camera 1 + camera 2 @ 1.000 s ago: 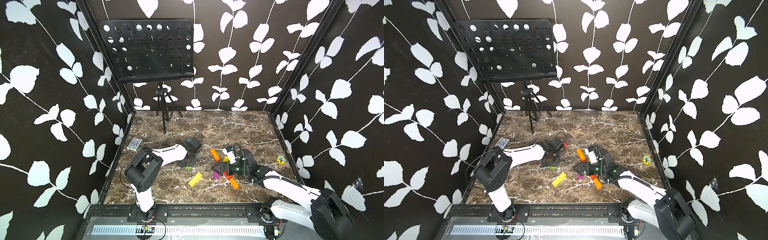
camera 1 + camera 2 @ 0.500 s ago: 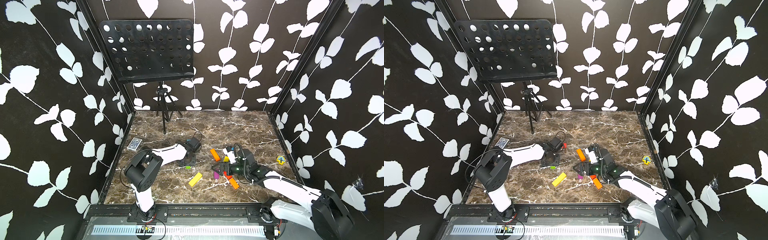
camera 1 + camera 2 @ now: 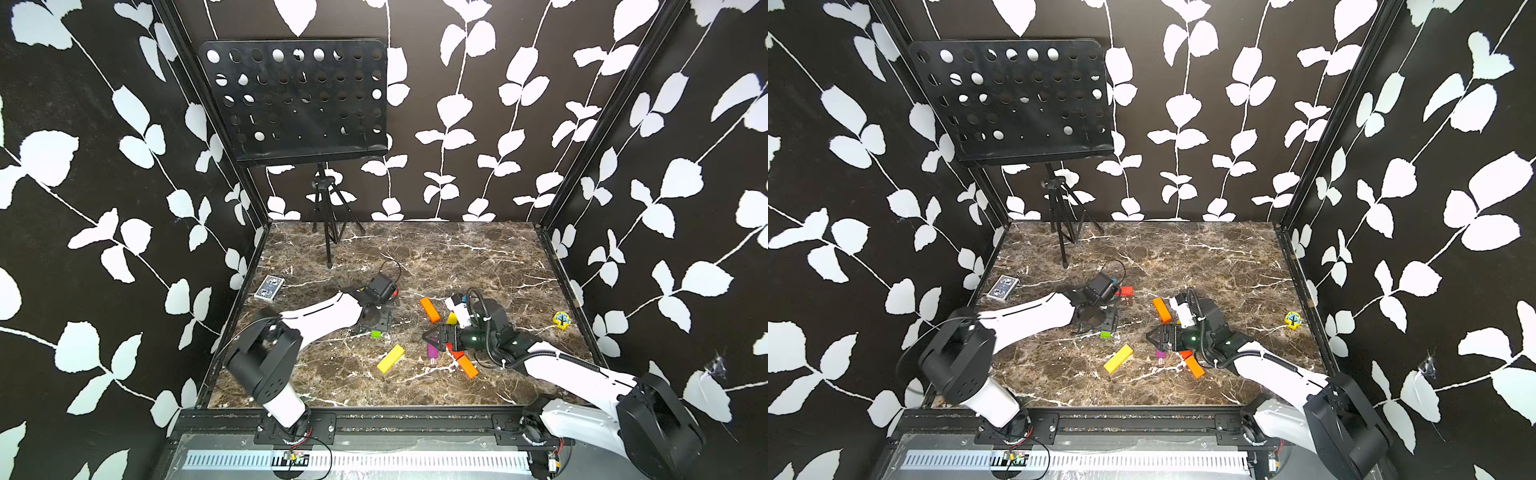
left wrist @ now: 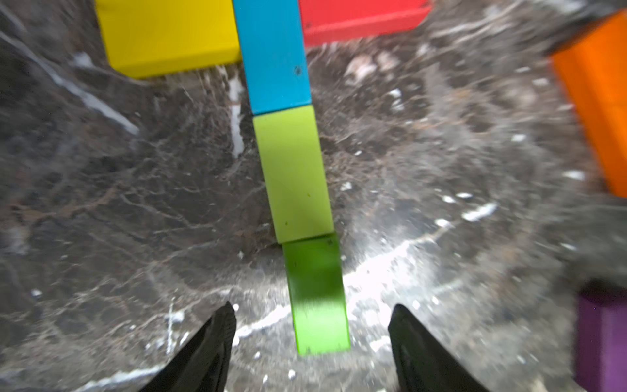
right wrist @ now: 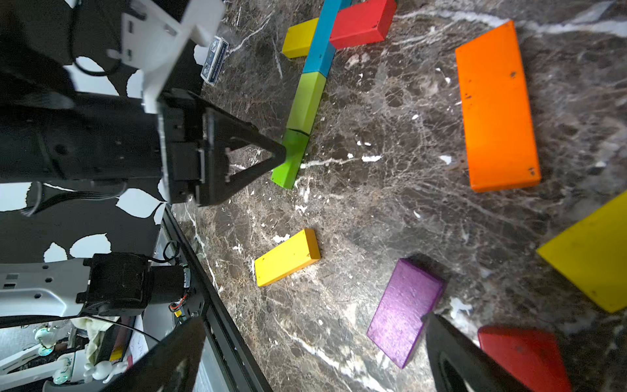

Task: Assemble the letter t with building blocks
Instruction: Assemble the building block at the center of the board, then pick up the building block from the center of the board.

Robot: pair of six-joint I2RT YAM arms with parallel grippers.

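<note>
Seemingly complete: cyan-lime-green stem, yellow block and red block as crossbar. Left end effector, right end effector apart, empty. Remaining: left gripper to grasp the loose yellow block in front.

Both top views look down from high at the front over the whole table, and they are nearly alike. The left wrist view sits close over the green block and cyan block. The right wrist view, farther off, shares both.

The walls are black, printed with white leaf vines. The floor is dark brown marble, white-veined. A black perforated music stand stands rear left.
</note>
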